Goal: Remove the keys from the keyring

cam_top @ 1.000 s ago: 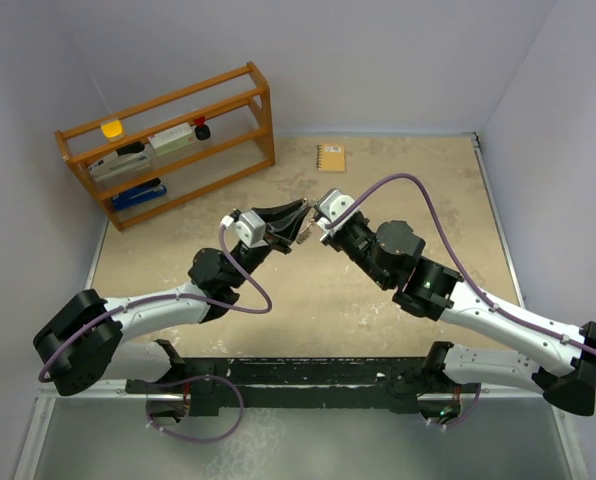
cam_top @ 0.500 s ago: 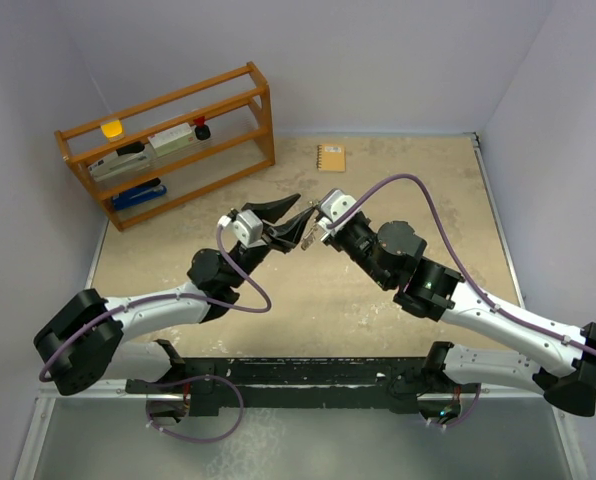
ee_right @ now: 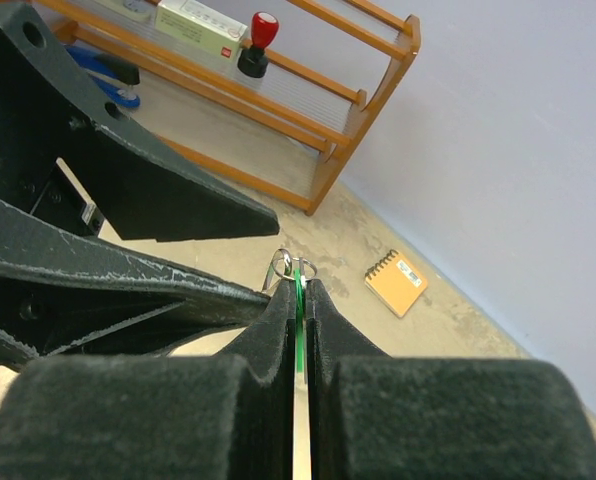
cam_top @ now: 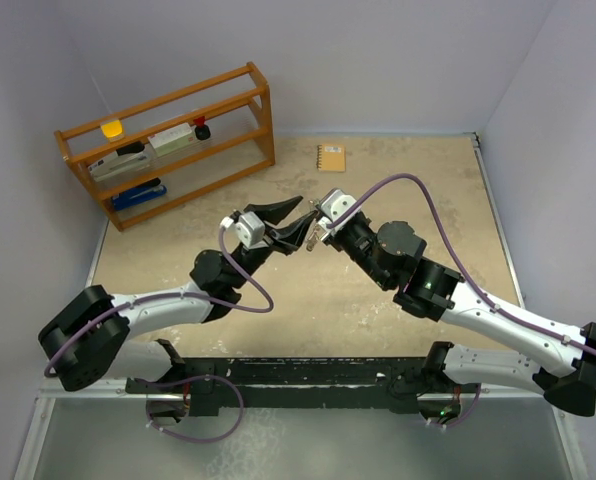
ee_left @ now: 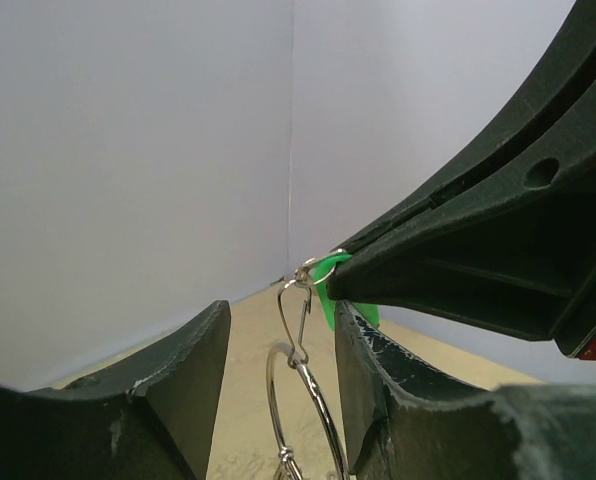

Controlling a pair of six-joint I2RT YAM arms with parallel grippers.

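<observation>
The right hand (ee_right: pixel 298 292) clamps the green key (ee_left: pixel 328 295), left hand (ee_left: pixel 278 330) gapes around the keyring (ee_left: pixel 269 385); notebook (cam_top: pixel 331 158) and rack (cam_top: pixel 168 140) stand beyond.

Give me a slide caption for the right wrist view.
Right end effector shut on the green key, the left end effector open beside it; tan notebook and wooden rack behind.

- Setting: a robotics laboratory test cell, not a home or a shop.
- Enclosure: plain pale grey walls (cam_top: pixel 378 60) close in a worn beige tabletop (cam_top: pixel 308 300) on three sides.
- Equipment: two white-and-black jointed robot arms, left (cam_top: pixel 158 305) and right (cam_top: pixel 498 320), are bolted to a black metal rail (cam_top: pixel 308 385) at the near edge, with loose purple cables (cam_top: pixel 418 185) running along them.
- Props: an orange-brown wooden two-tier rack (cam_top: pixel 265 120) holds a blue stapler (cam_top: pixel 138 193) and a red-topped stamp (ee_right: pixel 258 40). A tan spiral notebook (cam_top: pixel 331 157) lies by the far wall.
</observation>
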